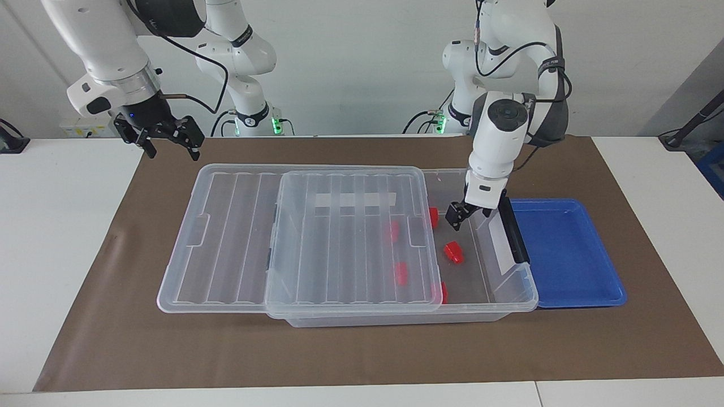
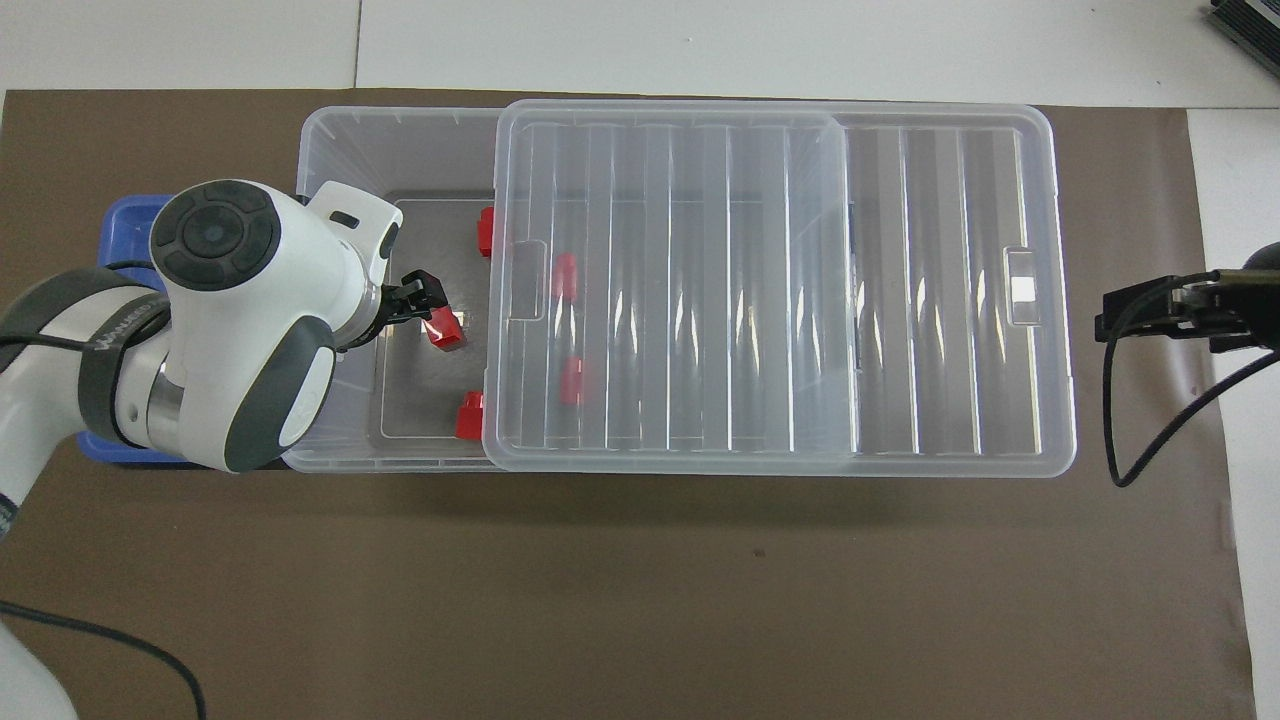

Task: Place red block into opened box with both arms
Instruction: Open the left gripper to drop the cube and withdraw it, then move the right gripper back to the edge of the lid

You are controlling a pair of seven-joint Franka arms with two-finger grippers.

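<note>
The box (image 1: 517,294) and its lid (image 1: 350,237) look like clear, shiny plastic with smooth ribs. The red block (image 1: 453,252) and the blue tray (image 1: 565,249) look like smooth, glossy plastic. The brown mat (image 1: 362,350) looks dull, like paper.
</note>
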